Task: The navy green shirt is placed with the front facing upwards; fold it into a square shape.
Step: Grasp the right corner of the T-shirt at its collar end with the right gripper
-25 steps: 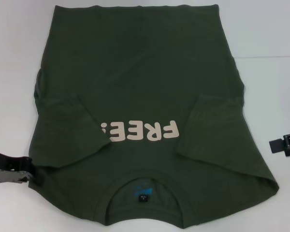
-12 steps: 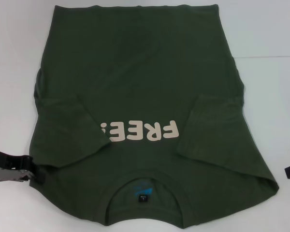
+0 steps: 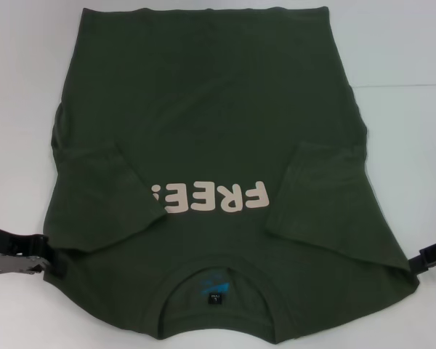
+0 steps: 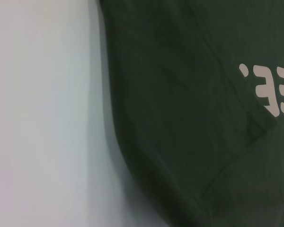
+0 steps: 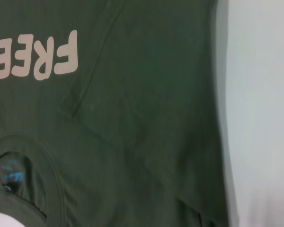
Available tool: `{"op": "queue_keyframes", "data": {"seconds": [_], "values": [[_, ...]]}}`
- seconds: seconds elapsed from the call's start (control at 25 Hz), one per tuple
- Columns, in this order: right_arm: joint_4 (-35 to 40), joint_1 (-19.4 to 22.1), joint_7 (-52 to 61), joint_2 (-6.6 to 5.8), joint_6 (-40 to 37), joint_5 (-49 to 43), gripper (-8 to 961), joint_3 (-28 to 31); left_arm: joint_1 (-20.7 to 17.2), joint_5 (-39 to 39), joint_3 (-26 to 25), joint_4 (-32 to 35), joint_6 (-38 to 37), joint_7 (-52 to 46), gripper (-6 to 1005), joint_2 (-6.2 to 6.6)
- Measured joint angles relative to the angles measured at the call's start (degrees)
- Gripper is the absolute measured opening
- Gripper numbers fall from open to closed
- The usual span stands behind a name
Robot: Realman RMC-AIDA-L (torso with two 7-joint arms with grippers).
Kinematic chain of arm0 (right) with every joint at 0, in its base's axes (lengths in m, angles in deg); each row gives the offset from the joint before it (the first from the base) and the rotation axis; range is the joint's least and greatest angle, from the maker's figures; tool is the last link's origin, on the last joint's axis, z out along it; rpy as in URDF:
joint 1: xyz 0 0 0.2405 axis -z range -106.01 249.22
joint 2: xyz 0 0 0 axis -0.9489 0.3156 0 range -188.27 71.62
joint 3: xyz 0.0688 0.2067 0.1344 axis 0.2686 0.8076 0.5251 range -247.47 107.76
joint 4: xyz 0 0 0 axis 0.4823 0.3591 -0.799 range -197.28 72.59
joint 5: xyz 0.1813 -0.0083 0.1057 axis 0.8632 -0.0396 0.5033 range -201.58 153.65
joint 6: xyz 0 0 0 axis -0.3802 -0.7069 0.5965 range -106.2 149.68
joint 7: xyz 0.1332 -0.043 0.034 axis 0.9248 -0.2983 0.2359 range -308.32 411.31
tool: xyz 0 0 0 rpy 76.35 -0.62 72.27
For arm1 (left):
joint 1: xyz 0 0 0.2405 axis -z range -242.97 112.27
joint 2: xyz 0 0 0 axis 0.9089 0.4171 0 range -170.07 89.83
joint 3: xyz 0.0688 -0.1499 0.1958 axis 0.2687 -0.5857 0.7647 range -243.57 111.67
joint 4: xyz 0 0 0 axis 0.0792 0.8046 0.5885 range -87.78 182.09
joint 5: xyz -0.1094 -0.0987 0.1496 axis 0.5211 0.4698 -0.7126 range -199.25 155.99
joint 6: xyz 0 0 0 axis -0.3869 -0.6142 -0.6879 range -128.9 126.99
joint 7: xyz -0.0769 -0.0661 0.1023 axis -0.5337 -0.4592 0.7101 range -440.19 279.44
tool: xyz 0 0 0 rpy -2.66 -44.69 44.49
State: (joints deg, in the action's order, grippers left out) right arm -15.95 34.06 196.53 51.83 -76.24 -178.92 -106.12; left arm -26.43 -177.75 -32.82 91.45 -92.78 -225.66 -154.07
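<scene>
Olive-green shirt (image 3: 218, 145) lies flat on a white desk (image 3: 407, 51), sleeves folded in; left claw (image 3: 52, 262) and right claw (image 3: 421, 260) touch its shoulder corners, grip state unclear.

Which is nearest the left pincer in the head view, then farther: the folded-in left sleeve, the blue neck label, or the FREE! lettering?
From the left pincer:
1. Left sleeve, just above it.
2. Neck label, at the near collar.
3. FREE! lettering, mid-chest; a close call with the label.
</scene>
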Motion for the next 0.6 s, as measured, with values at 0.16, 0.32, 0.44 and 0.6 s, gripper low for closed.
{"op": "queue_keyframes", "data": {"seconds": [0.16,0.32,0.44,0.6], "values": [[-0.1,-0.2,-0.6,0.81,0.5,0.1,797,-1.1,-0.1,0.1,-0.1,0.0,0.0,0.0,31,-0.06],[-0.2,-0.3,-1.5,1.34,0.6,0.1,738,-1.4,-0.1,0.5,-0.6,0.0,-0.1,0.0,31,-0.08],[-0.2,-0.3,-2.1,1.56,0.7,0.0,703,-1.4,-0.2,0.6,-0.6,0.0,-0.1,0.0,31,-0.05],[0.1,-0.3,-2.8,1.73,1.1,-0.2,711,-1.4,-0.2,0.6,-0.6,0.0,-0.1,0.0,31,-0.04]]}}
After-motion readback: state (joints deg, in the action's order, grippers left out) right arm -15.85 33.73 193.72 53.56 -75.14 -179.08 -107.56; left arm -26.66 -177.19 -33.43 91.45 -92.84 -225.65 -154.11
